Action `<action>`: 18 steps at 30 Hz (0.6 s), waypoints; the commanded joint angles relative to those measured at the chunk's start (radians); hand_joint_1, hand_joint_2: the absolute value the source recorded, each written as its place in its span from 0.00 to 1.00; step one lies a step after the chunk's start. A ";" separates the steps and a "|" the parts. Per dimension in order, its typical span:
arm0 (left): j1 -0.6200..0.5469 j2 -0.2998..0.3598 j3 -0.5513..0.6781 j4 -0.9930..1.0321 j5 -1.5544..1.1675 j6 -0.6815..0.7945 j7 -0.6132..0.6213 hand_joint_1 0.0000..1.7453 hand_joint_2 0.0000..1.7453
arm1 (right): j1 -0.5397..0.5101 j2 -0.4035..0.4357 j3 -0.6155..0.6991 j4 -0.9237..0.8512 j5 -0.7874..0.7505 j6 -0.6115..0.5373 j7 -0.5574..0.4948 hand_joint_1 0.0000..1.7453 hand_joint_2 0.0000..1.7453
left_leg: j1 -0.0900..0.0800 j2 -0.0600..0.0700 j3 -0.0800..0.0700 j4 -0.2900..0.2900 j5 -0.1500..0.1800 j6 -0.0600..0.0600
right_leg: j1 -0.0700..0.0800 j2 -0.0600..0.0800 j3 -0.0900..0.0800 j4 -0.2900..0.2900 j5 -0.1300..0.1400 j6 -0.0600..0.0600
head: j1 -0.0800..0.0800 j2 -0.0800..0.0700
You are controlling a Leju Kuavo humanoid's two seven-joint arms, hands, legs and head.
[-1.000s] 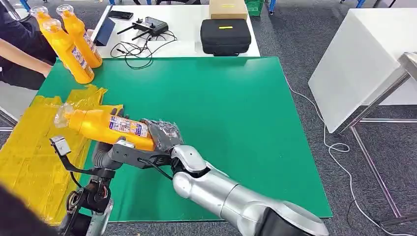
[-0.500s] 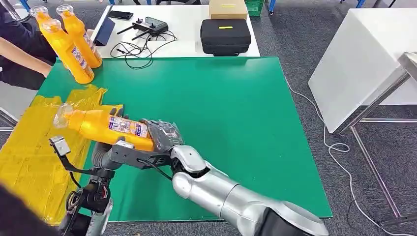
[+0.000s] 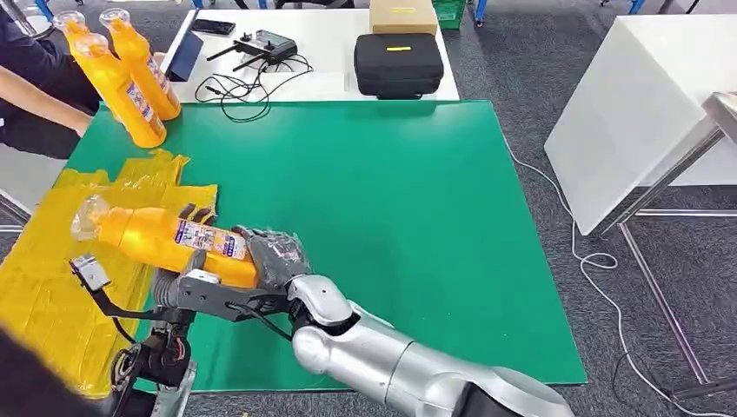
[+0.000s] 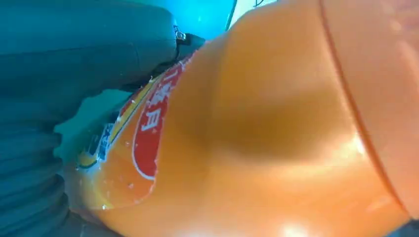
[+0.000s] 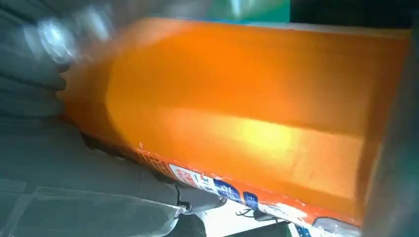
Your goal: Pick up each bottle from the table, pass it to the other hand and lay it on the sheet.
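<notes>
Both hands hold one orange bottle (image 3: pixel 165 241) lying on its side above the edge of the yellow sheet (image 3: pixel 43 287). The right hand (image 3: pixel 274 256) has its fingers closed around the base; the left hand (image 3: pixel 187 276) grips the body from below.

Black case (image 3: pixel 399 64) on white table (image 3: pixel 335 82)

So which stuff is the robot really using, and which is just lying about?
For the job: held orange bottle, three orange bottles waiting, yellow sheet, left robot hand, right robot hand.
Just lying about: black case, remote controller, cardboard box, phone.
</notes>
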 commanded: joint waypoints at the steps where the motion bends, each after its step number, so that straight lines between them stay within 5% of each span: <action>1: -0.031 -0.015 0.009 -0.028 -0.007 0.016 0.009 1.00 1.00 | 0.052 -0.010 0.096 -0.009 0.010 0.006 -0.020 1.00 1.00 | 0.001 -0.004 0.008 -0.002 -0.002 0.001 | 0.001 -0.006 0.009 -0.002 -0.004 0.001 | 0.000 0.000; 15: -0.008 -0.017 0.021 -0.053 -0.008 0.026 0.015 1.00 1.00 | 0.041 -0.010 0.056 0.010 0.003 -0.005 -0.045 1.00 1.00 | 0.000 -0.002 0.002 -0.001 0.000 0.000 | 0.001 -0.003 0.002 -0.001 -0.001 0.000 | 0.000 0.000; 16: -0.008 -0.018 0.024 -0.053 -0.008 0.032 0.016 1.00 1.00 | 0.043 -0.010 0.040 0.009 -0.005 -0.015 -0.067 0.01 1.00 | 0.000 -0.003 0.003 -0.001 -0.001 0.000 | 0.000 -0.004 0.004 -0.001 -0.002 0.001 | 0.000 0.000; 17: -0.005 -0.015 0.027 -0.055 -0.019 0.041 0.008 1.00 1.00 | 0.037 -0.010 0.004 0.021 -0.026 -0.029 -0.096 0.00 1.00 | 0.000 -0.004 0.005 -0.002 -0.001 0.000 | 0.001 -0.005 0.006 -0.001 -0.003 0.001 | 0.000 0.000; 18: -0.001 -0.011 0.032 -0.060 -0.038 0.057 -0.003 1.00 1.00 | 0.029 -0.010 -0.035 0.032 -0.052 -0.026 -0.138 0.00 0.00 | 0.000 -0.004 0.005 -0.001 -0.001 0.000 | 0.001 -0.005 0.006 -0.001 -0.003 0.001 | 0.000 0.000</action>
